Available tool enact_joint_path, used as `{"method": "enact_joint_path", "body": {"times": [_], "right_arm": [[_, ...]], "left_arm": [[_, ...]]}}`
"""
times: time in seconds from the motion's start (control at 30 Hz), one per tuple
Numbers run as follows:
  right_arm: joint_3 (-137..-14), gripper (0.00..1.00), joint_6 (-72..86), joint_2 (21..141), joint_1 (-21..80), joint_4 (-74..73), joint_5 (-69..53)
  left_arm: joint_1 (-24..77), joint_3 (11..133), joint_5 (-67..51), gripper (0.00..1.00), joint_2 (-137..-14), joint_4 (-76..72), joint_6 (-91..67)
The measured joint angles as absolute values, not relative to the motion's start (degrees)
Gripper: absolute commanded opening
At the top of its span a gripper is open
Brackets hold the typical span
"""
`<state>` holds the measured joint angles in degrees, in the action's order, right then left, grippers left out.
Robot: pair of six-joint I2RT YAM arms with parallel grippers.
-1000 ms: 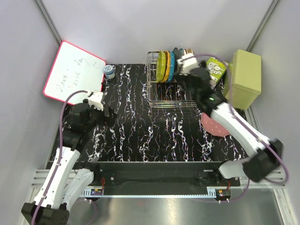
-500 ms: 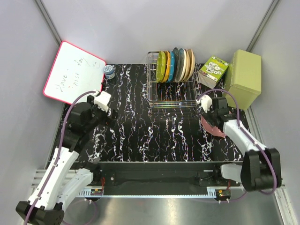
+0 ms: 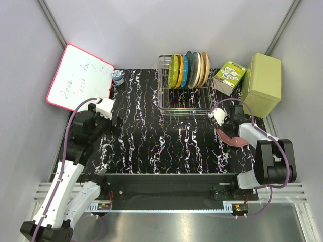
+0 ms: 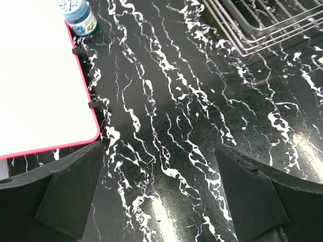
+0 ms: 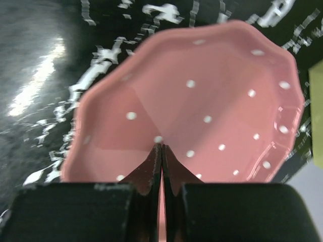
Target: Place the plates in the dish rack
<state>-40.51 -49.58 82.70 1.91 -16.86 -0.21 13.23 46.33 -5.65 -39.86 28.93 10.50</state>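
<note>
The pink plate (image 3: 233,139) (image 5: 202,111), dotted white, lies on the black marbled table at the right. My right gripper (image 3: 222,125) (image 5: 161,147) is shut, its tips pressed together against the plate's inner face, with nothing between them. The dish rack (image 3: 184,110) (image 4: 262,30) stands at the back with the yellow-green plate (image 3: 173,70), the orange plate (image 3: 179,71) and the blue plate (image 3: 184,70) upright in its slots. My left gripper (image 3: 117,122) (image 4: 161,171) hangs open over bare table at the left, far from the plates.
Dark teal, beige and tan plates (image 3: 198,68) stand in the rack's right slots. An olive-green box (image 3: 262,83) and a patterned carton (image 3: 229,74) sit at the back right. A red-framed whiteboard (image 3: 75,83) (image 4: 35,75) and a small jar (image 3: 117,76) (image 4: 81,15) are at the left.
The right arm swung back from the rack down to the pink plate, and its jaws went from open to shut there. The left arm shifted only slightly.
</note>
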Motion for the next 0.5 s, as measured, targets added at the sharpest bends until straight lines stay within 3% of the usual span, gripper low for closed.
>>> {"method": "enact_joint_path", "body": {"times": [0.2, 0.5], "right_arm": [[-44.6, 0.13, -52.8, 83.3, 1.9, -25.8, -7.6], [-54.4, 0.14, -56.3, 91.0, 6.3, -38.9, -9.9]], "left_arm": [[12.2, 45.6, -5.8, 0.99, -41.1, 28.4, 10.4], [12.0, 45.6, -6.2, 0.99, -43.9, 28.0, 9.1]]}}
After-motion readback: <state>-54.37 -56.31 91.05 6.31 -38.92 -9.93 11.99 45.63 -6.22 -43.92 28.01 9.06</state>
